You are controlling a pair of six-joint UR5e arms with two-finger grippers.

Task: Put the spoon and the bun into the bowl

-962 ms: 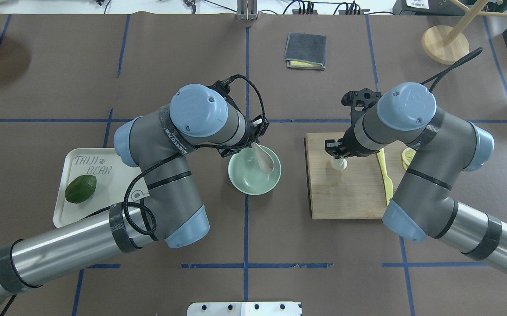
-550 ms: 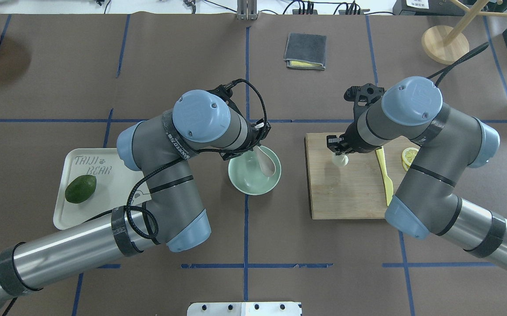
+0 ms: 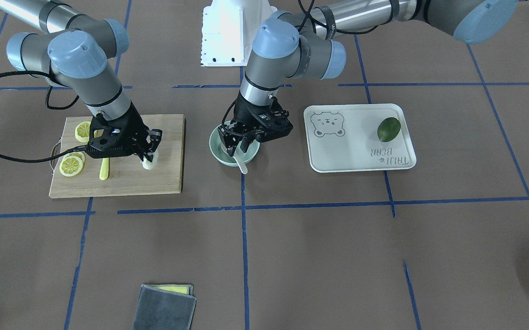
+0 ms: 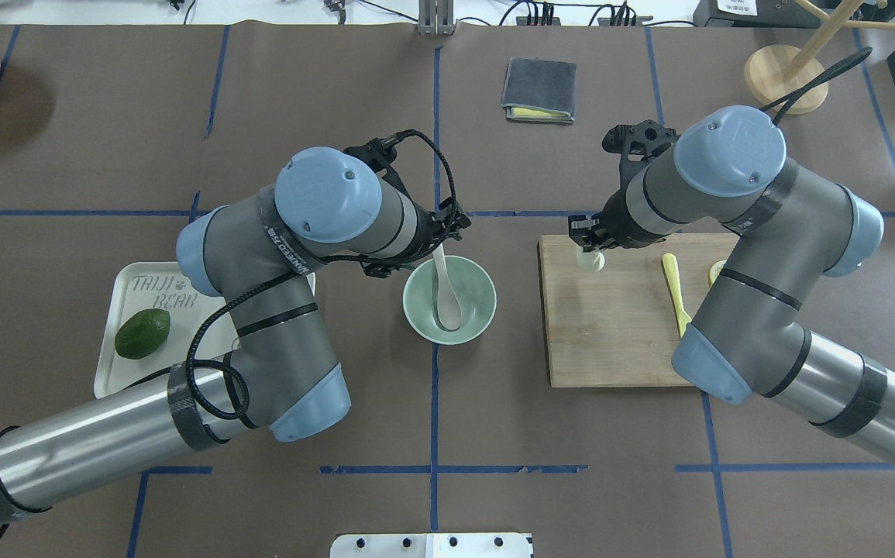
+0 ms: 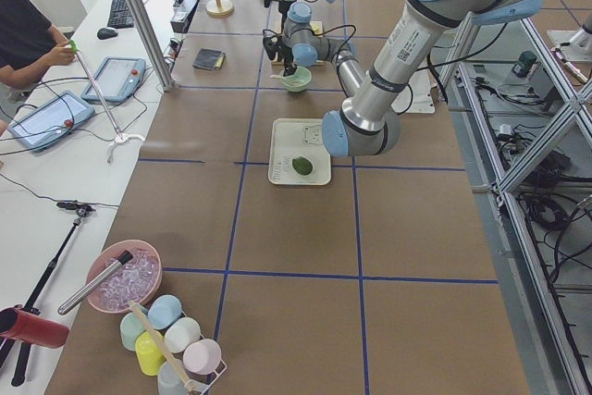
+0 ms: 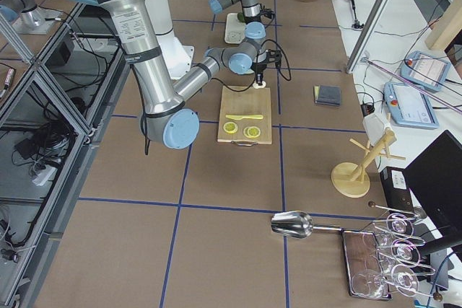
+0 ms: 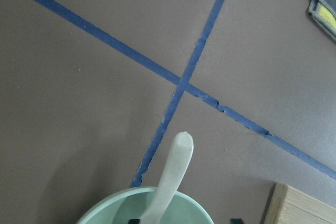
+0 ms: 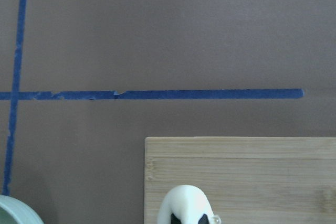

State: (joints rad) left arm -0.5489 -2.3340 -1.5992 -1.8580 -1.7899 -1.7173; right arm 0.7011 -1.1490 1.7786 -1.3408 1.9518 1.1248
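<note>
The pale spoon (image 4: 445, 298) lies in the mint-green bowl (image 4: 418, 306), scoop inside and handle leaning over the far rim; the left wrist view shows the handle (image 7: 176, 166) sticking out. My left gripper (image 3: 237, 146) hovers just above the bowl, open, its fingertips apart on either side of the spoon. My right gripper (image 3: 148, 156) is shut on the white bun (image 4: 591, 260) and holds it low over the far left corner of the wooden cutting board (image 4: 617, 341). The bun shows between the fingertips in the right wrist view (image 8: 186, 203).
A yellow knife (image 4: 676, 298) and lemon slices (image 3: 72, 165) lie on the board. A white tray (image 4: 207, 310) with an avocado (image 4: 142, 333) sits left of the bowl. A grey cloth (image 4: 538, 91) lies at the back, a wooden stand (image 4: 784, 77) back right.
My left gripper let go of the spoon, which leans in the bowl, and rose slightly. My right gripper moved with the bun toward the board's far left corner.
</note>
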